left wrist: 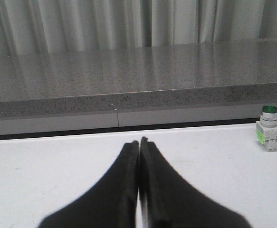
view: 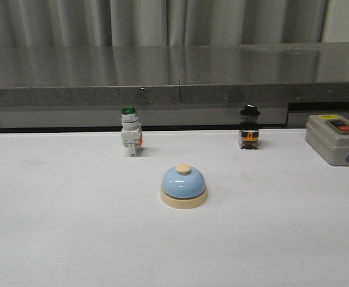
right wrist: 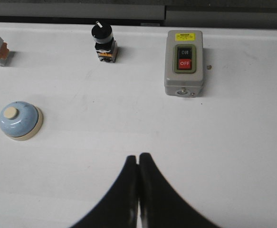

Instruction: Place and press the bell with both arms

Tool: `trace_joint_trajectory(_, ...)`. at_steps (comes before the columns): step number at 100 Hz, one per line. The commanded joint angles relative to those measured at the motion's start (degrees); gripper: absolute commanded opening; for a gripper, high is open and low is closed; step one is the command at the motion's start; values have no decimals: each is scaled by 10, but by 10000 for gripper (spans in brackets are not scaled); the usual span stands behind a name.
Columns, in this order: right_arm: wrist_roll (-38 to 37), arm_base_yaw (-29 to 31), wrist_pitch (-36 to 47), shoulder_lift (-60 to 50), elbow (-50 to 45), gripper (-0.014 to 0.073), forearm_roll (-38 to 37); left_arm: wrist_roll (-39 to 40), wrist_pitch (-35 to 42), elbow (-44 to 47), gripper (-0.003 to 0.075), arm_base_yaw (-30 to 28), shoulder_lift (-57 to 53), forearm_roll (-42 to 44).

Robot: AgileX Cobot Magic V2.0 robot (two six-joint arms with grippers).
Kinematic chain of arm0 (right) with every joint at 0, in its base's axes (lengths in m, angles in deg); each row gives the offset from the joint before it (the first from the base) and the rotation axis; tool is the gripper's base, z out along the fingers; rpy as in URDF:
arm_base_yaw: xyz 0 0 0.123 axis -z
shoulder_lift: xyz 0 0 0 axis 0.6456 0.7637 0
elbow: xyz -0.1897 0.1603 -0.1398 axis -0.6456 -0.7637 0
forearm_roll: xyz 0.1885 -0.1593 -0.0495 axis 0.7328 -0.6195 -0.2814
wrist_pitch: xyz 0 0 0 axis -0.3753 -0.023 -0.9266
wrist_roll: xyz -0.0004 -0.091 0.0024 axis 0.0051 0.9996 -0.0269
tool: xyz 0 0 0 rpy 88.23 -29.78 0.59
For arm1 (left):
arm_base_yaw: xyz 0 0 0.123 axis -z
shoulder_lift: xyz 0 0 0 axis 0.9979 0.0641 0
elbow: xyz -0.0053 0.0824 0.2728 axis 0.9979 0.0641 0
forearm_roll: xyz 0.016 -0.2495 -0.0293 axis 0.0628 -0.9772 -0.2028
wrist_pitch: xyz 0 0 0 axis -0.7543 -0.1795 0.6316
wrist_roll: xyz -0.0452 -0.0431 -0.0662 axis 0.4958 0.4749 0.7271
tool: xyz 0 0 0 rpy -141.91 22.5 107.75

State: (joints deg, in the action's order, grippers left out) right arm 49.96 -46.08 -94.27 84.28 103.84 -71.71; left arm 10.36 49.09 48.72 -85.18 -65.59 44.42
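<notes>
The bell, a light-blue dome with a cream base and cream button, stands upright on the white table near the middle of the front view. It also shows in the right wrist view. Neither arm shows in the front view. My left gripper is shut and empty over bare table; the bell is out of its view. My right gripper is shut and empty, well apart from the bell.
A green-capped white switch stands behind the bell to the left. A black-knobbed switch stands behind to the right. A grey box with red and black buttons sits far right. A grey stone ledge runs along the back.
</notes>
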Motion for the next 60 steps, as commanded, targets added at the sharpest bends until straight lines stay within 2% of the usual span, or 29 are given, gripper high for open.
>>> trace_joint_trajectory(1, 5, 3, 38, 51, 43, -69, 4, 4, 46, 24, -19, -1, -16, -5)
trace_joint_trajectory(34, 6, -12, 90, 167, 59, -69, 100, 4, 46, 24, -20, -1, -16, -5)
trace_joint_trajectory(60, 19, -113, 83, 285, 117, -69, 100, 4, 46, 24, -20, -1, -16, -5)
